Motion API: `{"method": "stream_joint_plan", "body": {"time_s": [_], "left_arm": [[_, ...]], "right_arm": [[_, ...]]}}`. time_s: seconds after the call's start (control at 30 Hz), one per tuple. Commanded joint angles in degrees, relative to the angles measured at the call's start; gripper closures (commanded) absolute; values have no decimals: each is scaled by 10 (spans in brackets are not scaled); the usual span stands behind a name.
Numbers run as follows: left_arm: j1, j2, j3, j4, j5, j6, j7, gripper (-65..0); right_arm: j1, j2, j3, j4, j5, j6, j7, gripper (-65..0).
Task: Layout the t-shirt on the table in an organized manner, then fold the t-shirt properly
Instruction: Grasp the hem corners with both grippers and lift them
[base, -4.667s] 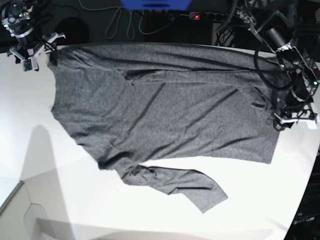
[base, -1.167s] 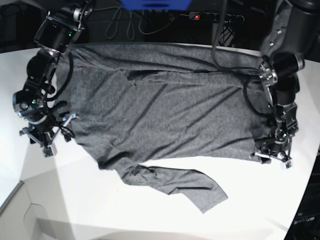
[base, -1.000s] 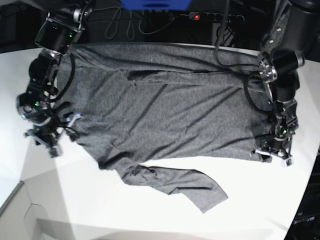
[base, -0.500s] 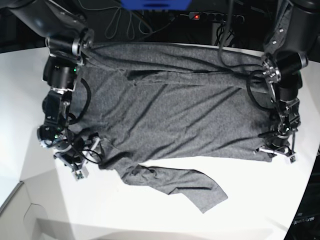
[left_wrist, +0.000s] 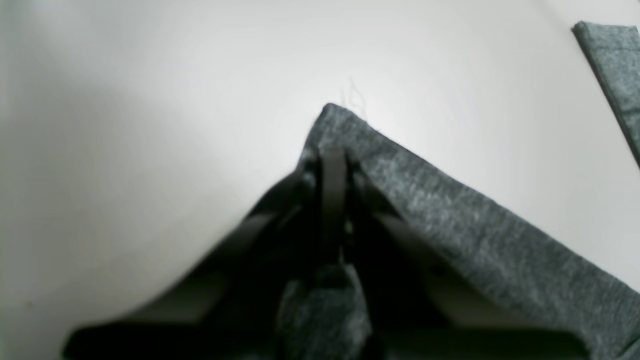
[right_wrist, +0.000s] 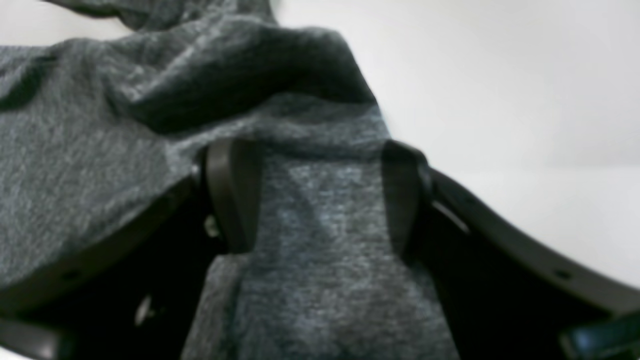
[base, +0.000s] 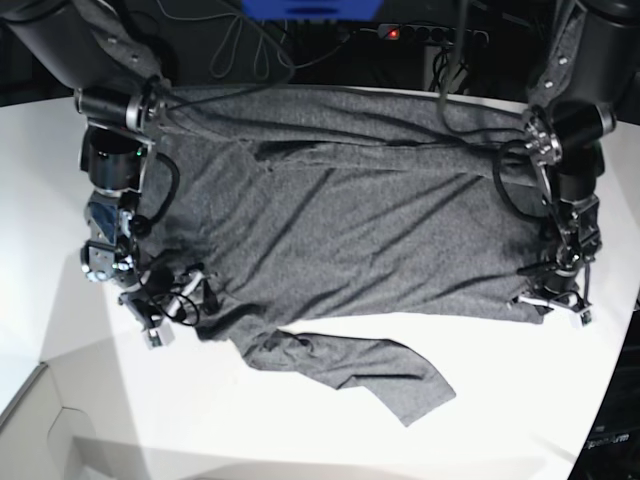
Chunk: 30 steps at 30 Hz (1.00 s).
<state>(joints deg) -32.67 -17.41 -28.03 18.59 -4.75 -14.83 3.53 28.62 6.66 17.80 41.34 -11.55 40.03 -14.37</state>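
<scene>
T-shirt (base: 350, 230) spread on desk (base: 520, 420), near sleeve crooked, unfolded. Left fingers (left_wrist: 332, 165) pinch hem corner; right fingers (right_wrist: 235, 195) spread, straddling fabric.

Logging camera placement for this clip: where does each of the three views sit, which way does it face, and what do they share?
Base: mounted overhead, looking down on the table with the t-shirt spread across it; both arms show, the right gripper on this view's left, the left gripper on its right.
Left wrist: rides just behind the left gripper, whose jaws are shut on a t-shirt corner.
Right wrist: rides just behind the right gripper, open around bunched fabric.
Shared: all three views show the t-shirt and table.
</scene>
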Motion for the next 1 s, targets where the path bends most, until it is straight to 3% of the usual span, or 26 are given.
{"method": "stream_joint_plan", "body": {"time_s": [0.0, 0.1, 0.2, 0.27, 0.43, 0.57, 0.7, 0.97], "left_arm": [[11, 0, 1, -3, 15, 3, 51, -2], [34, 3, 0, 41, 15, 3, 52, -2], [60, 7, 0, 99, 15, 3, 57, -2], [72, 7, -1, 138, 13, 3, 94, -2], [102, 3, 0, 232, -66, 3, 158, -2], [132, 1, 0, 306, -109, 3, 189, -2], [165, 1, 0, 380, -132, 3, 210, -2], [210, 0, -1, 462, -158, 3, 230, -2]], "right_arm": [[3, 5, -2, 4, -1, 0, -11, -363], [0, 5, -2, 4, -1, 0, -11, -261], [-12, 5, -3, 4, -1, 0, -12, -102], [-14, 5, -3, 5, -1, 0, -16, 0], [-22, 5, 1, 27, 0, 0, -16, 0], [-77, 2, 1, 145, 3, 0, -16, 0], [-127, -20, 2, 254, 3, 0, -17, 0], [-197, -32, 4, 402, 3, 0, -18, 0]]}}
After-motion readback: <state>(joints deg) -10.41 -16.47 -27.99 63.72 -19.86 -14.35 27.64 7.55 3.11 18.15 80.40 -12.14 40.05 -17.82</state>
